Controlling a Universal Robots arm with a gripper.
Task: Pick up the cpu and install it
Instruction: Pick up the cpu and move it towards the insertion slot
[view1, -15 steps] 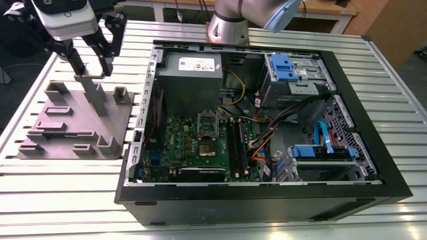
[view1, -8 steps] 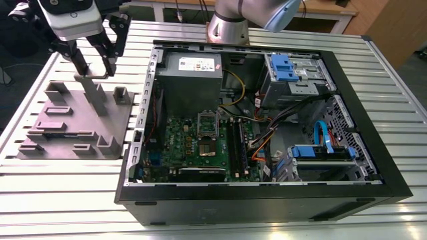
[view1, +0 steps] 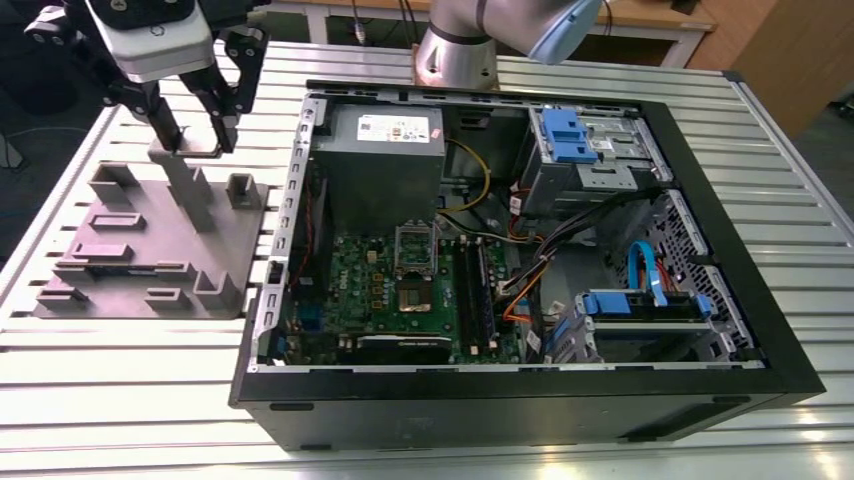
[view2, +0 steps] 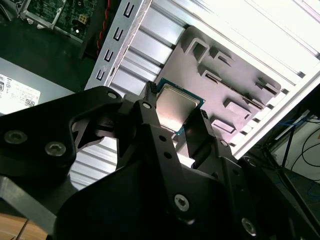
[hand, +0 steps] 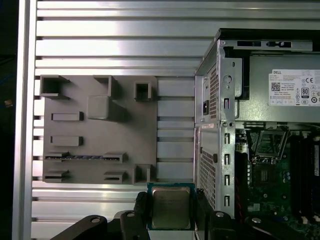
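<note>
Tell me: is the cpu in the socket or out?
Out. The hand grips the cpu above the table, near the grey fixture, outside the case.

Exterior view high; both wrist views near cpu (hand: 171, 207) (view2: 176, 107)
</note>
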